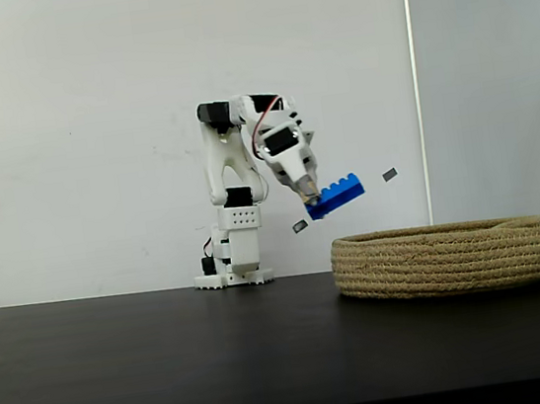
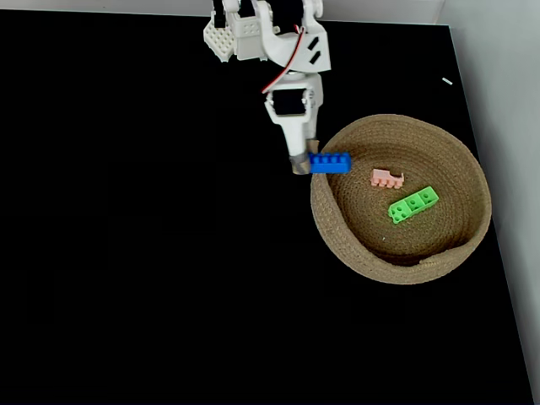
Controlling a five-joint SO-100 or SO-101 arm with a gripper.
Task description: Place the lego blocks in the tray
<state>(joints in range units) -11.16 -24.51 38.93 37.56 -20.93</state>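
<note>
My gripper (image 1: 312, 201) (image 2: 304, 162) is shut on one end of the blue lego brick (image 1: 339, 194) (image 2: 331, 163). I hold it tilted in the air, just above the near-left rim of the rope basket tray (image 1: 444, 259) (image 2: 337, 236). Seen from above, the brick's free end reaches over the tray's rim. Inside the tray lie the pale pink brick (image 2: 387, 178) and the bright green brick (image 2: 413, 204), side by side near its middle.
The white arm base (image 1: 230, 257) (image 2: 245, 34) stands at the back of the black table (image 1: 152, 367) (image 2: 126, 236). A white wall rises behind it. The table's right edge runs close to the tray in the view from above.
</note>
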